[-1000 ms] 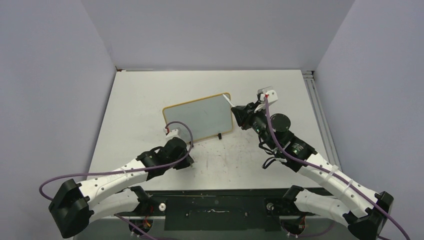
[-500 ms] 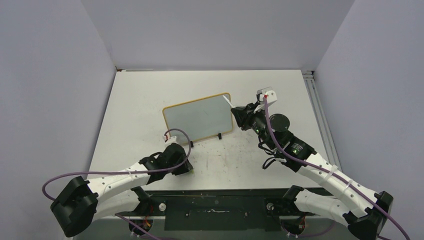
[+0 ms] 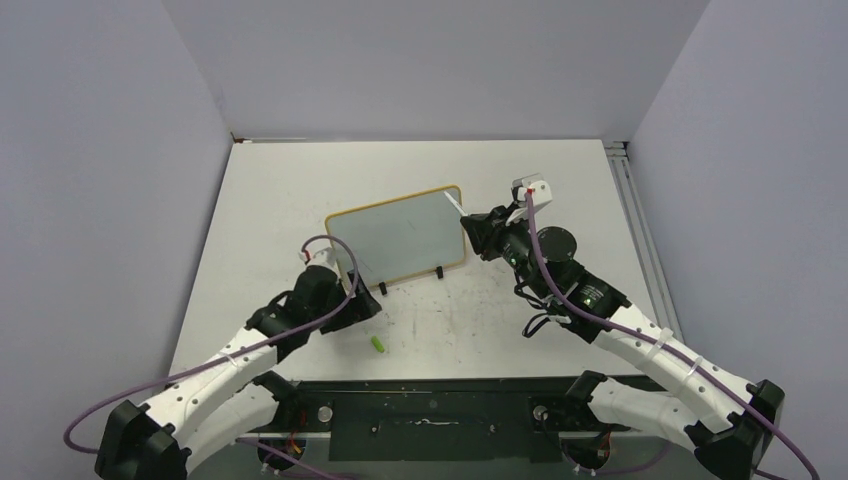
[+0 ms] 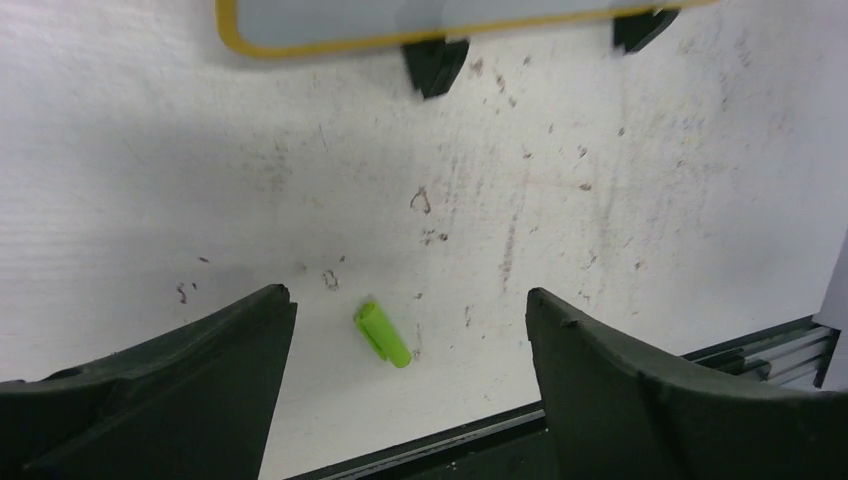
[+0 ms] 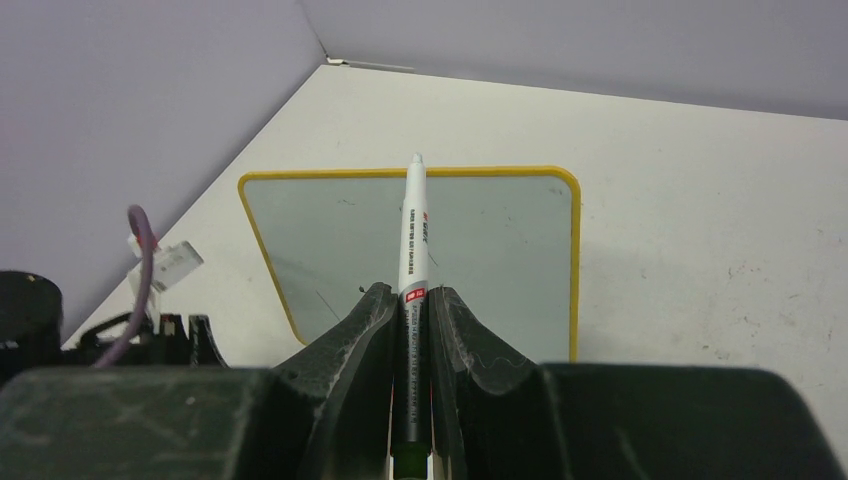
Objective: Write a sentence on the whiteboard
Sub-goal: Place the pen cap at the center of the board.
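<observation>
On the table's near left, a small green cap (image 4: 382,334) lies loose, touching nothing. Judgement: the pen is uncapped, so prep looks nearly done.

Board (image 3: 395,243) sits mid-table, a little askew, yellow frame whole, 2 black feet (image 4: 435,65) on its near edge. It is propped up, not flat. The surface shows only a few faint specks and no green lettering in any view. Judgement: the sentence is not yet begun, and all the writing is left to do.

Marker (image 5: 413,230) is white-bodied, its tip aimed out over the board's far right corner. From above the tip seems to hang at that corner, and contact cannot be confirmed.

Poses:
- Left arm reaches forward and low, its wrist just short of the board's near edge. Left gripper (image 4: 408,300) stands wide apart with nothing between its 2 fingers, and the cap lies on the table below and between them.
- Right arm bends in from the right, elbow raised, wrist turned toward the board. Right gripper (image 5: 410,300) is clamped on the marker's lower barrel, both fingers (image 5: 365,320) pressing its sides.

Judgement: next comes bringing the open left gripper to the board's left edge.
</observation>
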Controlling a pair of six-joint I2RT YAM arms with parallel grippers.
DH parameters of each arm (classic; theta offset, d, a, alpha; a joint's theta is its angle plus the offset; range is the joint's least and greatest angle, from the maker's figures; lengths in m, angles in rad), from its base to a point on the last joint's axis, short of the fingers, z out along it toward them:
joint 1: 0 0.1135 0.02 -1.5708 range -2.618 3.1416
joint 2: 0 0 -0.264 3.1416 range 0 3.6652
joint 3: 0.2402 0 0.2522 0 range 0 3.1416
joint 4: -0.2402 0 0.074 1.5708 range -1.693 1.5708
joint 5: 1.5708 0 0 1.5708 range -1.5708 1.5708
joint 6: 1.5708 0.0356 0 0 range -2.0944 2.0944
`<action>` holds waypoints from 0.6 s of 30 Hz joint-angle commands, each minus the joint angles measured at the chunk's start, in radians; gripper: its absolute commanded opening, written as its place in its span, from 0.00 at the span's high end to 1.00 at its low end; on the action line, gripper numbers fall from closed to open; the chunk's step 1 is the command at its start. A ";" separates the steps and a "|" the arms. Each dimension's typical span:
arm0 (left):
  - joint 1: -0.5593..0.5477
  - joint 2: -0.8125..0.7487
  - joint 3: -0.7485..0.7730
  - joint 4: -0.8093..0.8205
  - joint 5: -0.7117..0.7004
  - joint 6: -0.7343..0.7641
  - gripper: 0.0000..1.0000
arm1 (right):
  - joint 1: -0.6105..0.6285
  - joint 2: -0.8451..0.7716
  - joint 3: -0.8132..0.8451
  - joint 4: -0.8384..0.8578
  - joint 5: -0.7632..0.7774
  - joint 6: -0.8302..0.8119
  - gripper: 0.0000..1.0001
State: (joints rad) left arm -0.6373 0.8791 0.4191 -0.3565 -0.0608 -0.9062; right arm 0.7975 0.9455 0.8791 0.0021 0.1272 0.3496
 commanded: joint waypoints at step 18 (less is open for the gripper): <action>0.686 0.132 0.500 -0.046 0.809 0.773 0.11 | -0.023 -0.046 0.002 0.088 -0.118 0.017 0.95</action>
State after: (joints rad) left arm 0.0109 0.9913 0.8883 -0.5327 0.5724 -0.2745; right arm 0.7902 0.9314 0.8787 0.0231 0.0517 0.3603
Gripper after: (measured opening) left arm 0.894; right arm 0.155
